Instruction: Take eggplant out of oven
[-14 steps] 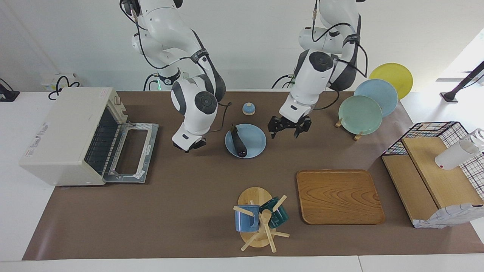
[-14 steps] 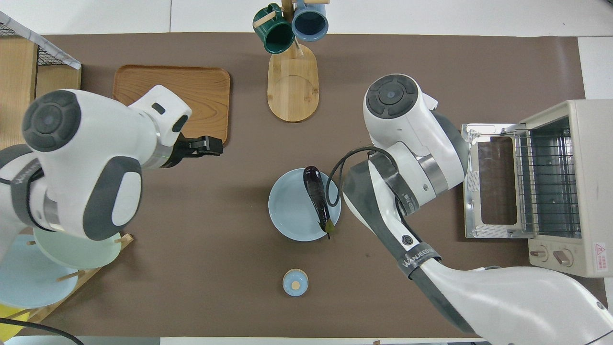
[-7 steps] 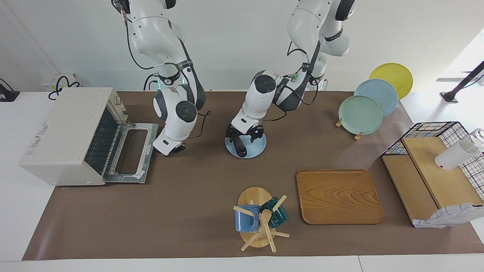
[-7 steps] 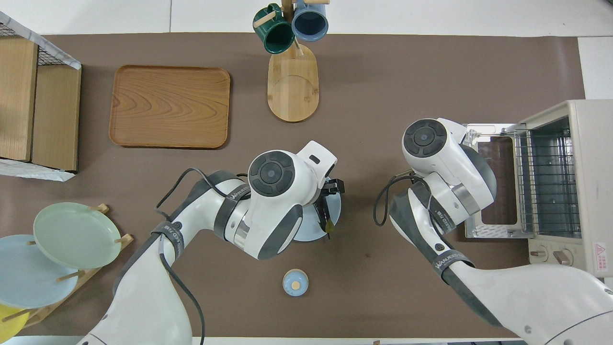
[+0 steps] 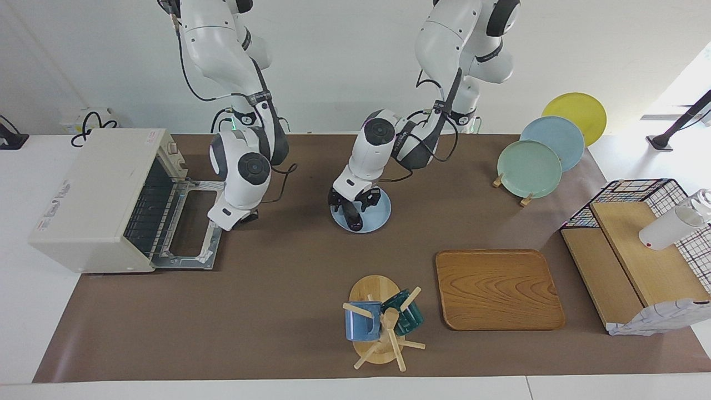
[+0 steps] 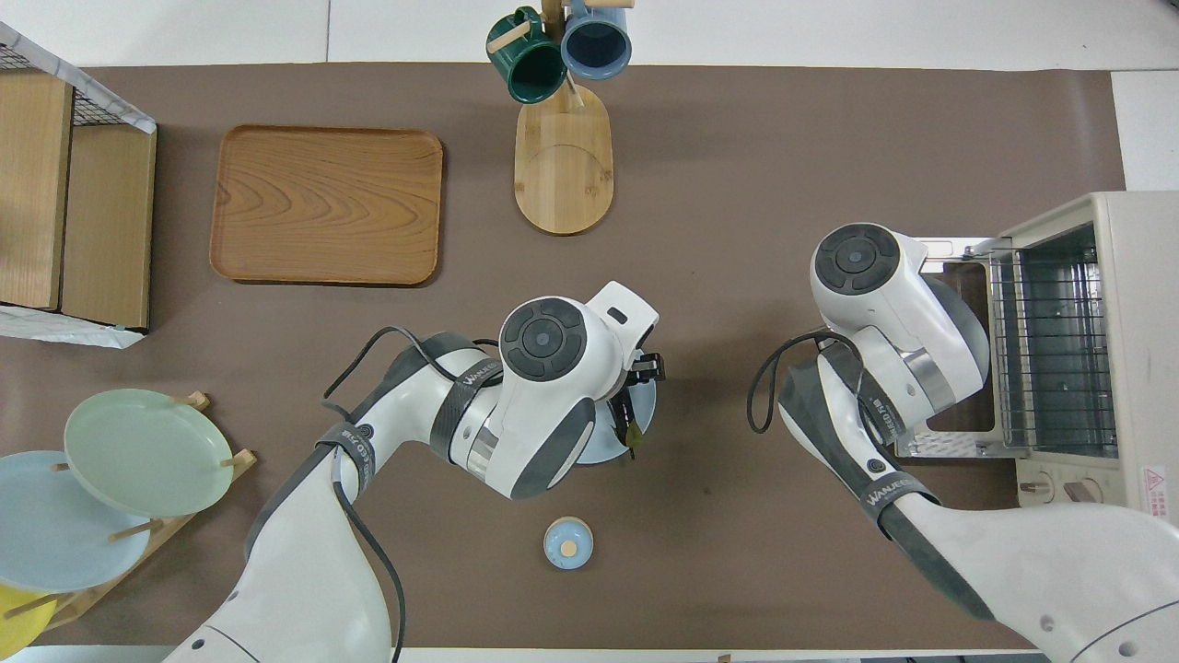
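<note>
The eggplant (image 5: 354, 220) lies on a light blue plate (image 5: 380, 214) in the middle of the table, outside the oven (image 5: 94, 194). In the overhead view only its stem end (image 6: 630, 425) shows past the arm. My left gripper (image 5: 350, 204) is down on the plate, open, with a finger on each side of the eggplant. The oven stands at the right arm's end of the table with its door (image 5: 191, 225) folded down and its wire rack (image 6: 1055, 354) bare. My right gripper (image 5: 236, 220) hangs at the door's edge and holds nothing.
A small blue bell (image 6: 567, 543) sits nearer to the robots than the plate. A mug tree (image 5: 380, 322) and a wooden tray (image 5: 497, 289) lie farther out. A plate rack (image 5: 530, 166) and a wire basket with wooden shelves (image 5: 633, 244) stand at the left arm's end.
My left gripper swung from beside the plate to over it and came down around the eggplant. My right gripper moved away from the plate toward the oven door.
</note>
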Tool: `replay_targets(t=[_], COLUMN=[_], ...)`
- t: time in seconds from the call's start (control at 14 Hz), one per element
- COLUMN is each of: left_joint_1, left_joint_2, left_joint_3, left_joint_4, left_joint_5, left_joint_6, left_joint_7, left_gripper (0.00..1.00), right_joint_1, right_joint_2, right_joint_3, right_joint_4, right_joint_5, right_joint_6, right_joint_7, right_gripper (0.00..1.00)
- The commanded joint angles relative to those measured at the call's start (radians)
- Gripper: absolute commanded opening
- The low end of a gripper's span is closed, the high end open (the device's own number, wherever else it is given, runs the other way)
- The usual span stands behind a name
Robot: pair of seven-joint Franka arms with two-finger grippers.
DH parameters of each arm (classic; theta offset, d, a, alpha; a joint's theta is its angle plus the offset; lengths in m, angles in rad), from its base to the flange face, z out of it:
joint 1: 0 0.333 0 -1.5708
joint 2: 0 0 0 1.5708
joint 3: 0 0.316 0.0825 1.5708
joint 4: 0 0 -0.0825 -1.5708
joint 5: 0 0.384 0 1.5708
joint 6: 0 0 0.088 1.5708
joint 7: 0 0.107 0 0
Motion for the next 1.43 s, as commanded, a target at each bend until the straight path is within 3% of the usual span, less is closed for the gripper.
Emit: replay_targets(t=[0.0, 0.29, 0.36, 0.43, 0.64, 0.79, 1.0, 1.21, 1.36], left_joint_1=[-0.015, -0.015, -0.015, -0.015, -0.004, 0.003, 0.098, 0.257, 0.368], left_joint_2=[0.007, 0.006, 0.004, 0.004, 0.004, -0.008, -0.078, -0.060, -0.022], left_joint_3=[0.015, 0.015, 0.015, 0.015, 0.018, 0.021, 0.022, 0.022, 0.021], left_joint_4=[0.008, -0.006, -0.011, -0.011, -0.006, 0.000, 0.023, 0.203, 0.288], left_joint_5=[-0.014, -0.014, -0.014, -0.014, -0.014, -0.014, -0.011, 0.044, 0.065], left_joint_6=[0.009, 0.010, 0.010, 0.010, 0.001, -0.008, -0.092, -0.288, -0.361], left_joint_7=[-0.004, -0.005, -0.011, -0.022, -0.028, -0.027, -0.016, 0.042, 0.155], left_gripper=[0.66, 0.64, 0.59, 0.50, 0.00, 0.00, 0.00, 0.00, 0.00], right_joint_1=[-0.033, -0.048, -0.050, -0.053, -0.109, -0.167, -0.224, -0.260, -0.254], right_joint_2=[-0.036, -0.041, -0.046, -0.059, -0.154, -0.208, -0.251, -0.299, -0.332], right_joint_3=[0.016, 0.015, 0.015, 0.015, 0.015, 0.016, 0.015, 0.016, 0.018], right_joint_4=[-0.043, 0.018, 0.054, 0.077, 0.091, 0.092, 0.092, 0.094, 0.150], right_joint_5=[-0.021, -0.026, -0.026, -0.026, -0.026, -0.024, -0.017, 0.003, 0.112], right_joint_6=[0.026, -0.042, -0.090, -0.121, -0.164, -0.190, -0.193, -0.262, -0.357], right_joint_7=[-0.023, -0.159, -0.191, -0.225, -0.352, -0.450, -0.546, -0.583, -0.574], right_gripper=[0.00, 0.00, 0.00, 0.00, 0.00, 0.00, 0.00, 0.00, 0.00])
